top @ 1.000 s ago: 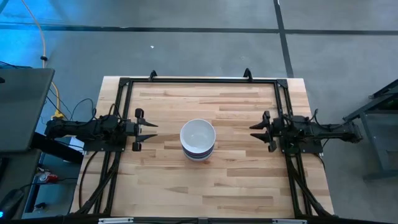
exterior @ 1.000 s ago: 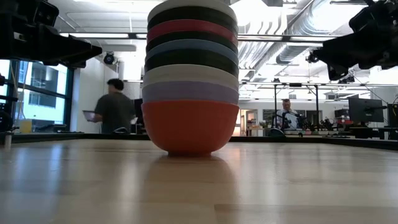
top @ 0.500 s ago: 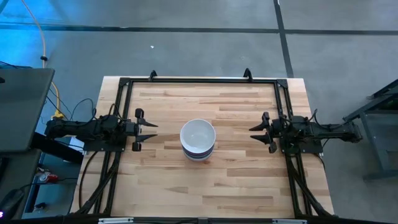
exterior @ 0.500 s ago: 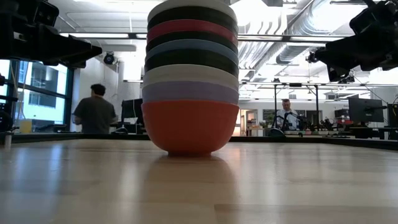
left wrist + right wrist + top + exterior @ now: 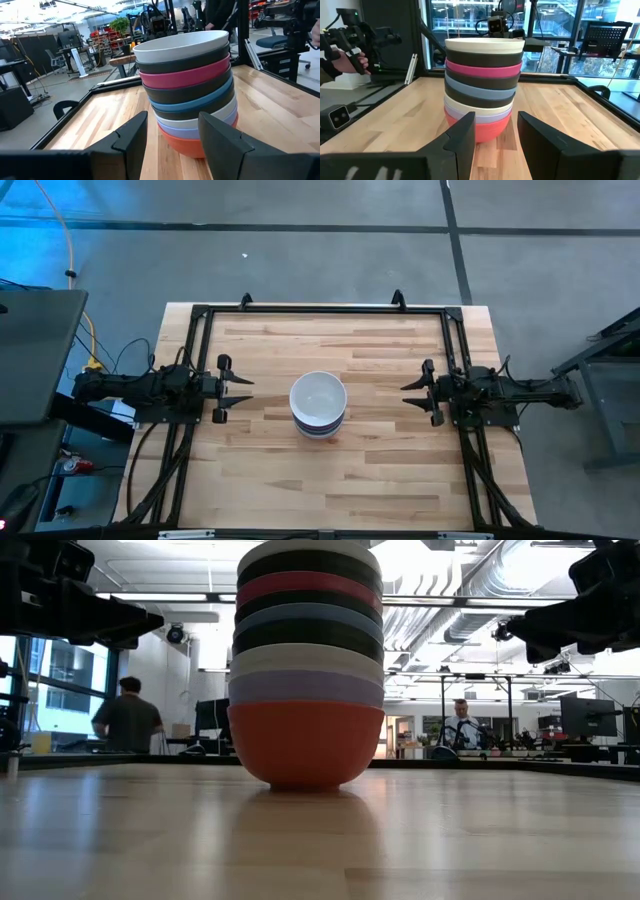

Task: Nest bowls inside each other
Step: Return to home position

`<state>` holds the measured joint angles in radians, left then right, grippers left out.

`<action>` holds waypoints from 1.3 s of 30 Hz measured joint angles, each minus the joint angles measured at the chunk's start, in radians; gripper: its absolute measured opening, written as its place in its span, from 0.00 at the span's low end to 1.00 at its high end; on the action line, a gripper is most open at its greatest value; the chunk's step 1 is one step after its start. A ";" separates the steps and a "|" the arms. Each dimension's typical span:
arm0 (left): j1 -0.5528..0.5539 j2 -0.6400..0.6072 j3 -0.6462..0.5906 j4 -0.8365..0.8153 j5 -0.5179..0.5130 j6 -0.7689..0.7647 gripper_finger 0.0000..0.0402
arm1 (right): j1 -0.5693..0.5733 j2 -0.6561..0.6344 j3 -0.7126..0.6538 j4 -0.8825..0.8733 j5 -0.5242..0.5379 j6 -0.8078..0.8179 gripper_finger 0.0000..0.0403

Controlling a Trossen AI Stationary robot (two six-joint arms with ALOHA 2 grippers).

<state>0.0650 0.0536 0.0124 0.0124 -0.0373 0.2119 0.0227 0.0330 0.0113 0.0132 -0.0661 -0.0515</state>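
At the middle of the table (image 5: 380, 470), 1 stack (image 5: 482, 90) of 9 bowls, nested upright, mouths up, base flat on the wood. From the top down: top white bowl (image 5: 318, 394), upper black bowl (image 5: 310, 562), magenta bowl (image 5: 310, 585), mid black bowl (image 5: 185, 94), blue bowl (image 5: 306, 616), lower black bowl (image 5: 306, 638), lower white bowl (image 5: 306, 660), lavender bowl (image 5: 306, 688), red bowl (image 5: 306, 745). Of the 8 above the red one, only rims and upper walls on show.

Left gripper (image 5: 249, 392) near the table's left edge, level with the stack, pointing at it and well apart from it. Fingers spread apart, clear of every bowl; straight ahead through the gap in the left wrist view, the stack. Right gripper (image 5: 404, 394) opposite, near the right edge, likewise aimed at the stack and well apart from it. Fingers spread apart too, holding nothing. In the low view, both raised off the wood, at about the height of the stack's upper bowls.

Around the table, a black frame (image 5: 320, 309). Beyond it, in the low view, 1 person (image 5: 127, 718) standing with back turned, far left, and 1 more (image 5: 460, 720) farther off, right of the stack. In the right wrist view, a hand (image 5: 362, 61) on dark gear past the table's edge.
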 joint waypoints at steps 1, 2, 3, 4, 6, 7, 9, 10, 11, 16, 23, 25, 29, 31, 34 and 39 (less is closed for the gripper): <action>0.000 0.000 0.000 0.000 0.000 0.000 0.41 | 0.000 0.000 0.000 -0.001 -0.001 -0.001 0.35; 0.000 0.000 0.000 0.000 0.000 0.000 0.41 | 0.000 0.000 0.000 -0.001 -0.003 -0.001 0.35; 0.000 0.000 0.000 0.000 0.000 0.000 0.41 | 0.000 0.000 0.000 -0.002 -0.003 -0.001 0.35; 0.000 0.000 0.000 0.000 0.000 0.000 0.41 | 0.000 0.000 0.000 -0.002 -0.003 -0.001 0.35; 0.000 0.000 0.000 0.000 0.000 0.000 0.41 | 0.000 0.000 0.000 -0.002 -0.003 -0.001 0.35; 0.000 0.000 0.000 0.000 0.000 0.000 0.41 | 0.000 0.000 0.000 -0.002 -0.003 -0.001 0.35; 0.000 0.000 0.000 0.000 0.000 0.000 0.41 | 0.000 0.000 0.001 -0.002 -0.003 0.008 0.35; 0.000 0.000 0.000 0.000 0.000 0.000 0.41 | 0.000 0.000 0.001 -0.002 -0.003 0.014 0.35; 0.000 0.000 0.000 0.000 0.000 0.000 0.41 | 0.000 0.000 0.001 -0.002 -0.003 0.023 0.35; 0.000 0.000 0.000 0.000 0.000 0.000 0.41 | 0.000 0.000 0.001 -0.002 -0.003 0.035 0.35; 0.000 0.000 0.000 0.000 0.000 0.000 0.41 | 0.000 0.000 0.001 -0.003 -0.003 0.035 0.35; 0.000 0.000 0.000 0.000 0.000 0.000 0.41 | 0.000 0.000 0.001 -0.003 -0.003 0.027 0.35; 0.000 0.000 0.000 0.000 0.000 0.000 0.41 | 0.000 0.000 0.001 -0.003 -0.002 0.025 0.35; 0.000 0.000 0.000 0.000 0.000 0.000 0.41 | 0.000 0.000 0.002 -0.004 0.003 0.017 0.35; 0.000 0.000 0.000 0.000 0.000 0.000 0.41 | 0.000 0.000 0.002 -0.004 0.004 -0.007 0.35; 0.000 0.000 0.000 0.000 0.000 0.000 0.41 | 0.000 0.000 0.002 -0.004 0.000 -0.011 0.35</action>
<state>0.0648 0.0536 0.0124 0.0124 -0.0376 0.2121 0.0223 0.0331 0.0128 0.0090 -0.0657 -0.0629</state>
